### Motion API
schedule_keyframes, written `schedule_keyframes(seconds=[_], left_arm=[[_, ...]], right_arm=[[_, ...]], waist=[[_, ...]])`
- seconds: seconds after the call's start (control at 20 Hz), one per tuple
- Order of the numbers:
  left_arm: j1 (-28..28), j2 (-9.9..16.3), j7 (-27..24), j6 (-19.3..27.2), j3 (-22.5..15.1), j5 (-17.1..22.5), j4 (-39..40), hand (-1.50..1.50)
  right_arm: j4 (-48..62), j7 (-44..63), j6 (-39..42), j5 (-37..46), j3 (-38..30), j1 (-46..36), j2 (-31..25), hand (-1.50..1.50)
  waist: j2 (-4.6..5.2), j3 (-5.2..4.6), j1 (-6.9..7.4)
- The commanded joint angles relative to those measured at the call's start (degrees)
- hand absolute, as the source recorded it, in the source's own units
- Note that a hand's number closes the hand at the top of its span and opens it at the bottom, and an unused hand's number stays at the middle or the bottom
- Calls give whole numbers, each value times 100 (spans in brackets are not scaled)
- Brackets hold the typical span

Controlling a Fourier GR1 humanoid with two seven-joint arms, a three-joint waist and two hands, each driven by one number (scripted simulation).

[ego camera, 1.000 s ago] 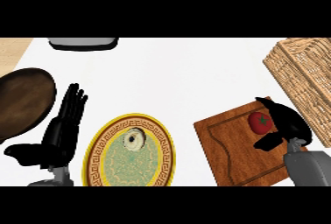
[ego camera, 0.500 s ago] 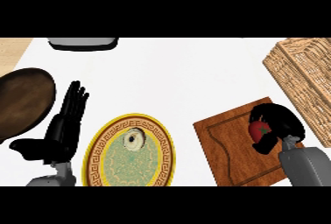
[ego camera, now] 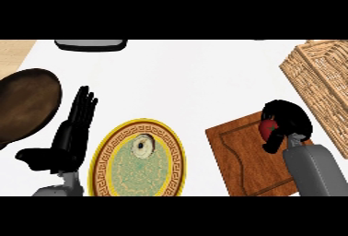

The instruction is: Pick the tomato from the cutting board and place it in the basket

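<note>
On the rectangular wooden cutting board point(ego camera: 241, 154), the right hand point(ego camera: 289, 120) curls its black fingers round the smooth red tomato point(ego camera: 268, 130). The woven wicker basket point(ego camera: 321, 83) stands just beyond the board. Left of the board, past an ornate yellow-rimmed plate point(ego camera: 136, 163), the left hand point(ego camera: 71, 133) rests open, fingers straight.

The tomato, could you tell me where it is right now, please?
In the head view the tomato sits at the right, on the cutting board, enclosed by the right hand, just left of the basket.
</note>
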Motion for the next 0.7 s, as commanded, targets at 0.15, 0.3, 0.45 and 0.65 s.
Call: schedule_keyframes(seconds=[0.15, 0.3, 0.45, 0.65], left_arm=[[-198, -14, 19, -121, -199, -35, -114, 0], [-289, -68, -54, -154, -264, -39, -13, 0], [-381, -51, 35, -233, -360, -57, 1, 0], [-319, -122, -29, -188, -392, -88, 117, 0]], right_arm=[[1000, 2608, -1058, 366, -1471, -1051, 299, 150], [1317, 3355, -1706, 758, -1642, -1676, 323, 150], [1623, 3918, -2418, 1094, -1773, -2377, 330, 150], [1815, 4098, -3579, 1467, -1878, -2988, 362, 150]], waist=[[264, 65, 416], [321, 58, 628], [280, 57, 689], [277, 53, 719]])
